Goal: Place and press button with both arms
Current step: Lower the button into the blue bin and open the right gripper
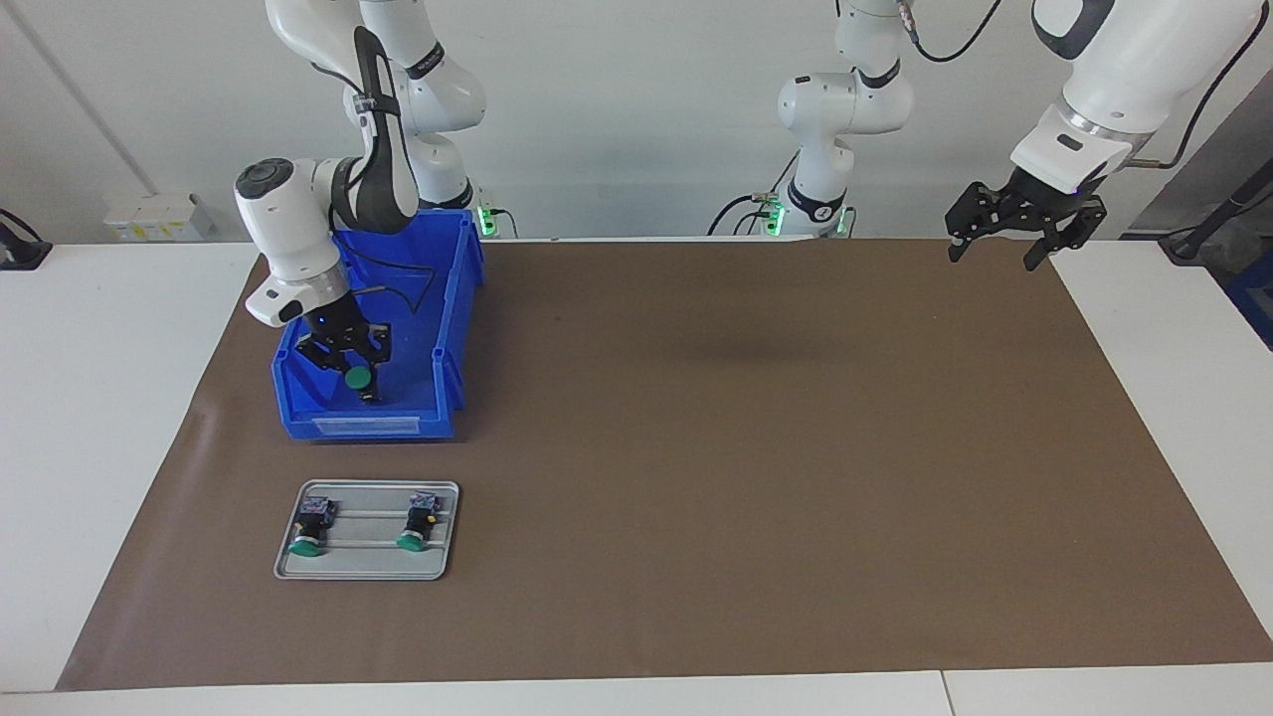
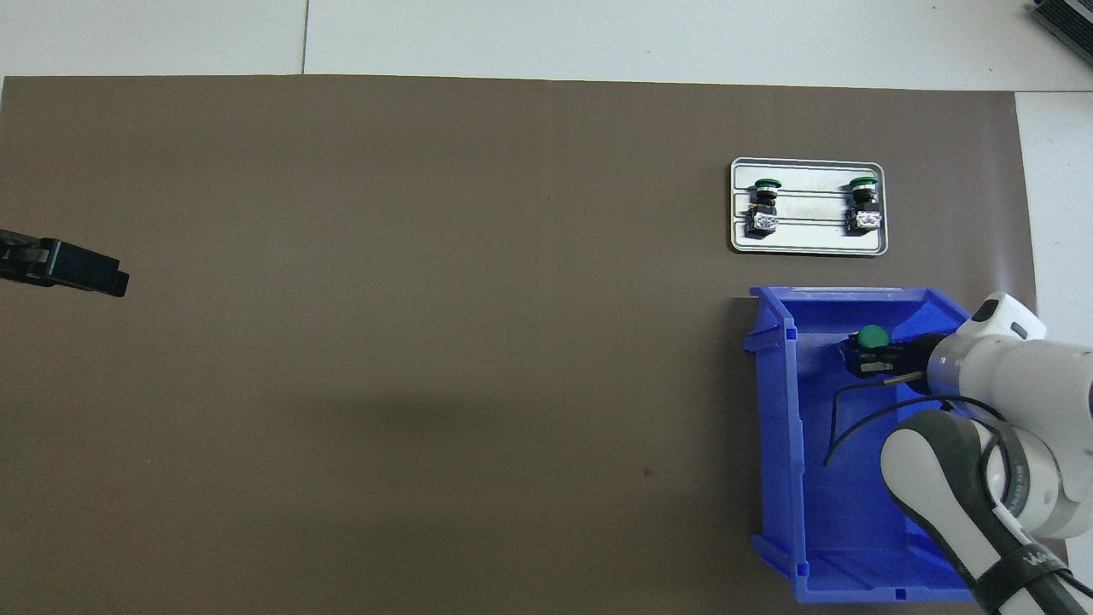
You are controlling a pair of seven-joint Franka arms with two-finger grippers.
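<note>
My right gripper (image 1: 358,373) is shut on a green-capped button (image 1: 358,378) and holds it low over the floor of the blue bin (image 1: 363,428). In the overhead view the right gripper (image 2: 867,352), the button's cap (image 2: 872,336) and the bin (image 2: 777,427) also show. Two more alike buttons (image 1: 308,537) (image 1: 413,532) lie on a grey tray (image 1: 368,572). My left gripper (image 1: 992,261) waits open and empty over the mat's edge at the left arm's end; its tip shows in the overhead view (image 2: 85,275).
The grey tray (image 2: 807,249) with its two buttons (image 2: 762,205) (image 2: 861,207) lies on the brown mat (image 1: 746,447), farther from the robots than the blue bin. A black cable hangs from the right wrist into the bin.
</note>
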